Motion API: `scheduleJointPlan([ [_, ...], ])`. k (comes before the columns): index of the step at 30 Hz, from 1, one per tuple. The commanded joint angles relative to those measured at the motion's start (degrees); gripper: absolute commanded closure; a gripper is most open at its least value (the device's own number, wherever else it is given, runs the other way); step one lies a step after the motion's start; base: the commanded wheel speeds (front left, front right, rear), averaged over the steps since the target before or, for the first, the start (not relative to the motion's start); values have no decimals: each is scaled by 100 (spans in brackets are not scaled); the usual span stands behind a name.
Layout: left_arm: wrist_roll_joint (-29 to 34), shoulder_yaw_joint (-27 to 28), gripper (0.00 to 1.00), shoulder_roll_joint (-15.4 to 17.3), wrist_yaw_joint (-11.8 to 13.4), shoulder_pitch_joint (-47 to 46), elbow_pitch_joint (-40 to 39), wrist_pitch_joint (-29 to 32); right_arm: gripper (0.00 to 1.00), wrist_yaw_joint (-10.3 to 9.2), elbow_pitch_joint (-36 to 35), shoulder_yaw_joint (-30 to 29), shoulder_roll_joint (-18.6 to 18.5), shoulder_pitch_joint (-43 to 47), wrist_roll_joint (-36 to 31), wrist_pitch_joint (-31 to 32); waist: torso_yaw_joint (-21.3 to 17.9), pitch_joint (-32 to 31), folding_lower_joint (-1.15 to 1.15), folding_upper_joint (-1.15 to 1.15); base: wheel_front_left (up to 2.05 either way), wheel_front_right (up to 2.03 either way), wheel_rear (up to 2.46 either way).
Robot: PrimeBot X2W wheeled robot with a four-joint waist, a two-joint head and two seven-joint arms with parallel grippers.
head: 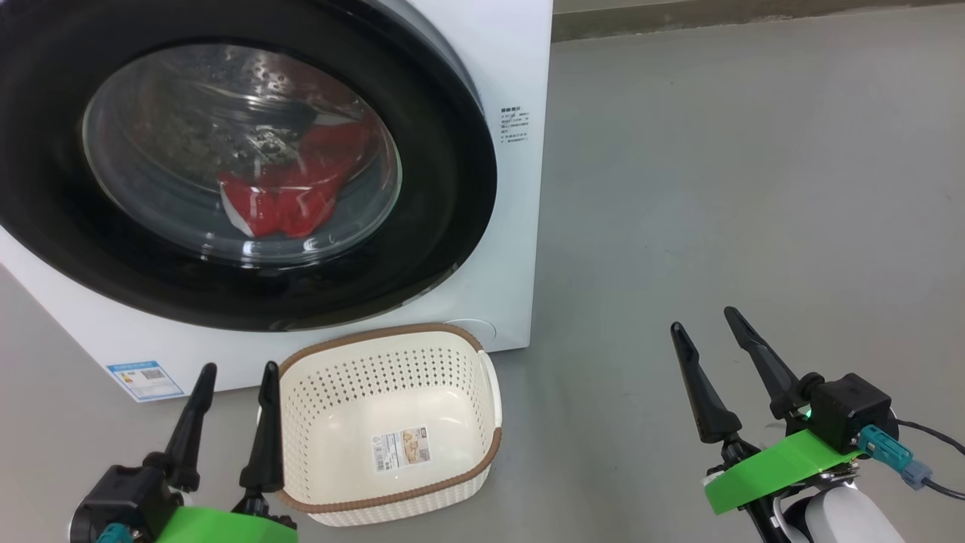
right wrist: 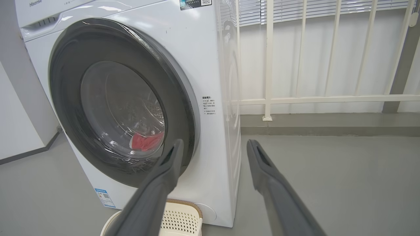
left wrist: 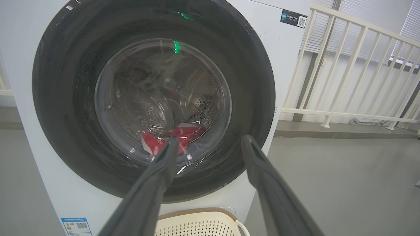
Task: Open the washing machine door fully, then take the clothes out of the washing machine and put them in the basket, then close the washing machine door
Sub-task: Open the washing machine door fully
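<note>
The white washing machine (head: 520, 188) (right wrist: 203, 59) stands ahead with its round black-rimmed door (head: 445, 188) (left wrist: 249, 91) (right wrist: 65, 98) shut. Red clothes (head: 290, 192) (left wrist: 187, 132) (right wrist: 146, 141) lie in the drum behind the glass. The cream basket (head: 388, 377) (left wrist: 197, 223) (right wrist: 180, 218) sits empty on the floor just before the machine. My left gripper (head: 237, 367) (left wrist: 210, 141) is open at the lower left, its right finger beside the basket's left rim. My right gripper (head: 705, 319) (right wrist: 215, 144) is open over bare floor to the right, apart from the machine.
Grey floor (head: 716, 188) spreads to the right of the machine. A white railing (left wrist: 344, 65) (right wrist: 269, 65) runs along the wall behind and to the right. A blue label (head: 145, 379) is stuck low on the machine's front.
</note>
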Motion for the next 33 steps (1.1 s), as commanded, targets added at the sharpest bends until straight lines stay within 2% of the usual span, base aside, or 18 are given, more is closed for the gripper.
scheduleJointPlan([
  [1, 56, 195, 0, 101, -33, -240, -141, -52, 0, -5, -127, 110, -56, -203, -69, -52, 0, 3, 0, 0, 0, 0, 0],
  [4, 68, 192, 0, 101, -33, -232, -148, -52, 0, -5, -113, 131, -67, -201, -58, -52, 1, 12, 0, 0, 0, 0, 0],
  [5, 69, 190, 0, 101, -31, -230, -150, -52, 16, -5, -100, 153, -77, -202, -40, -52, 2, 17, 0, 0, 0, 0, 0],
  [6, 71, 187, 0, 101, -27, -230, -154, -52, 50, -5, -92, 177, -90, -207, -18, -52, 3, 26, 0, 0, 0, 0, 0],
  [7, 72, 182, 0, 101, -22, -232, -159, -52, 58, -5, -86, 216, -109, -216, 15, -52, 5, 42, 0, 0, 0, 0, 0],
  [8, 76, 174, 0, 101, -16, -237, -168, -52, 75, -5, -74, 255, -135, -230, 50, -52, 9, 73, 0, 0, 0, 0, 0],
  [9, 83, 164, 0, 101, -9, -245, -180, -52, 99, -5, -65, 280, -159, -254, 78, -52, 12, 108, 0, 0, 0, 0, 0],
  [20, 139, 139, 0, 100, 2, -372, -325, -52, 100, -5, 276, 524, -351, -667, 896, -52, 85, 433, 0, 0, 0, 0, 0],
  [33, 154, 107, 0, 100, -10, -611, -592, -52, 100, -5, 909, 1080, -635, -2098, 2957, -52, 239, 1156, 0, 0, 0, 0, 0],
])
